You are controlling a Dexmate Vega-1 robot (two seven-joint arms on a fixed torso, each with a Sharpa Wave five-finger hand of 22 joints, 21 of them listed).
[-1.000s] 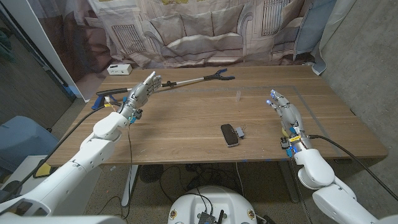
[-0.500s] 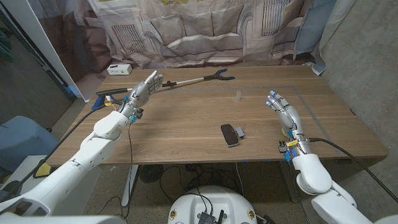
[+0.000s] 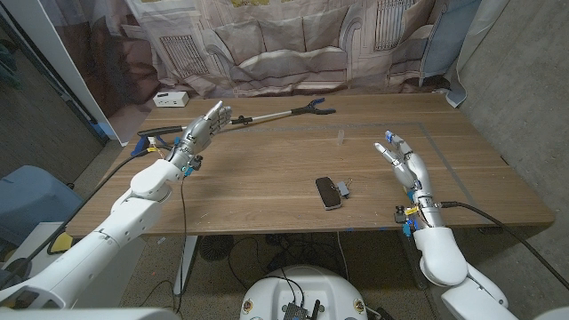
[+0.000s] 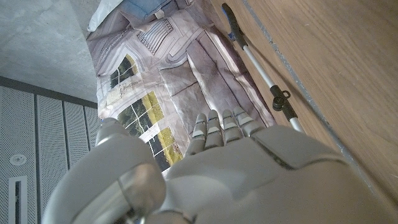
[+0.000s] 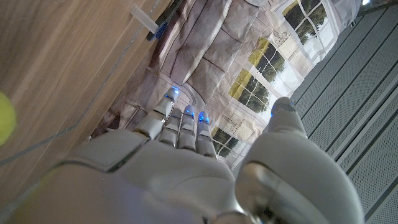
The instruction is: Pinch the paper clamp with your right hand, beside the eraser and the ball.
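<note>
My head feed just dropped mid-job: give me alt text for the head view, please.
The right hand hovers open, holding nothing, to the right of a dark eraser and small paper clamp at mid-table. The left hand sits open by a long reacher tool at the far left.

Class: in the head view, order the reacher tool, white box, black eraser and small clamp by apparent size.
1. Reacher tool
2. White box and eraser: too alike, and the box sits farther away
3. Clamp, smallest

Brown wooden table [image 3: 267, 178], white robot hands [image 3: 404, 164] with blue-lit fingertips [image 5: 185, 112], black eraser [image 3: 330, 192], yellow ball [image 5: 5, 118].
</note>
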